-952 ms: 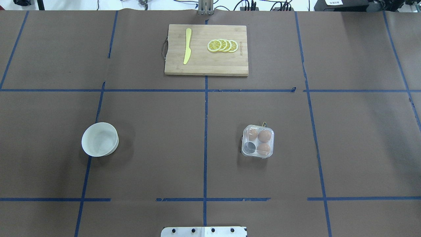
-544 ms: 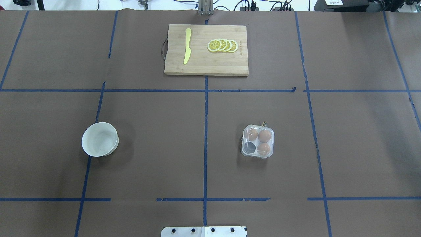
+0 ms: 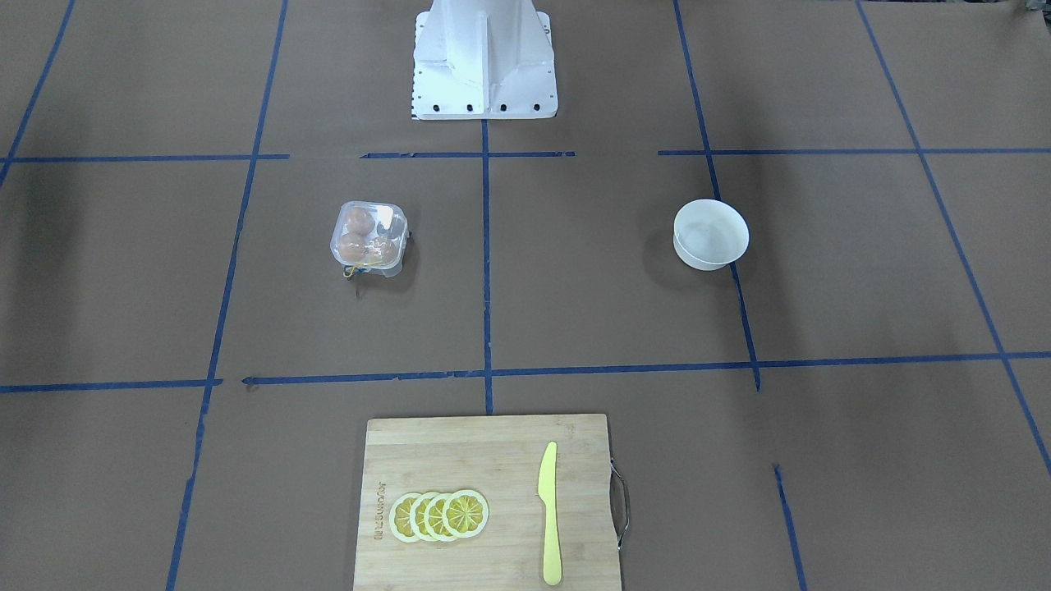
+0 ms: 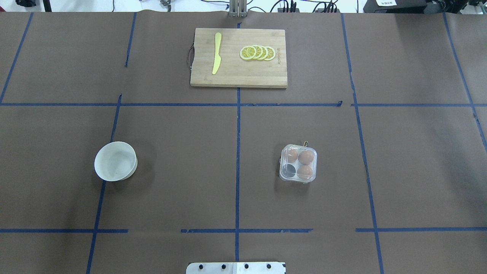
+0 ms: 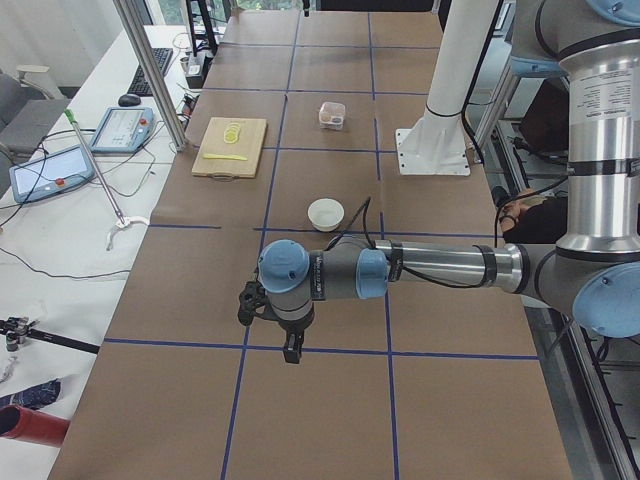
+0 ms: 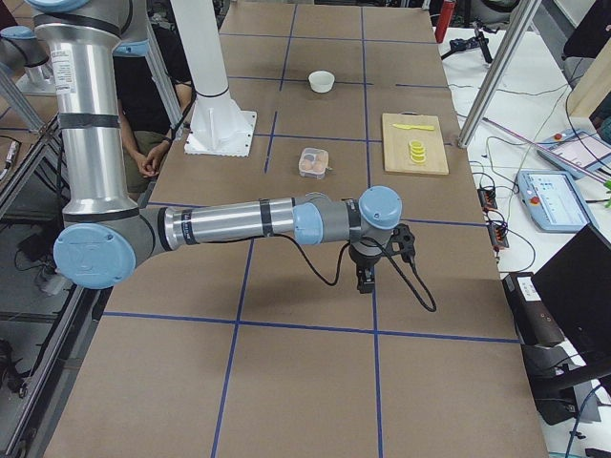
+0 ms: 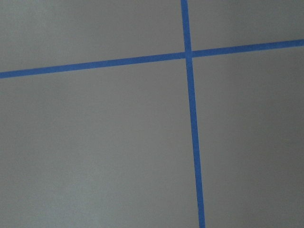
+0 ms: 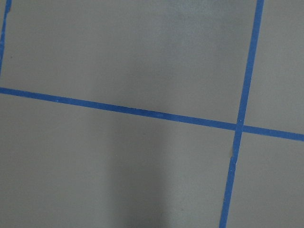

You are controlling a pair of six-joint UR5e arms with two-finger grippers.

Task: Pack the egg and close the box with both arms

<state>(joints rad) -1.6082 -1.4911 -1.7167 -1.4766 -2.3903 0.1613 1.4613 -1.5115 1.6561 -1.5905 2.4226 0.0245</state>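
Brown-papered tabletop (image 4: 171,171) unchanged over the last second: small clear plastic four-cell box (image 4: 298,163), at 4 o'clock from centre overhead, holds three tan-brown eggs (image 4: 306,156); left gripper (image 5: 290,350) and right gripper (image 6: 363,280) hang well away, spread or pressed together cannot be told, so packing seems stalled.

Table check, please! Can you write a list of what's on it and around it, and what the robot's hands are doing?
Surface: table, brown paper with blue tape lines.
Job's things: box holds three eggs; one cell empty; lid state unclear.
Clutter: bowl, looks empty; board with knife and lemon slices.
Grippers: left gripper and right gripper over bare table, far from box; open or shut unclear.
Cables: black cable loops from the right wrist.
Surroundings: pendant on a side desk; person behind the robot.
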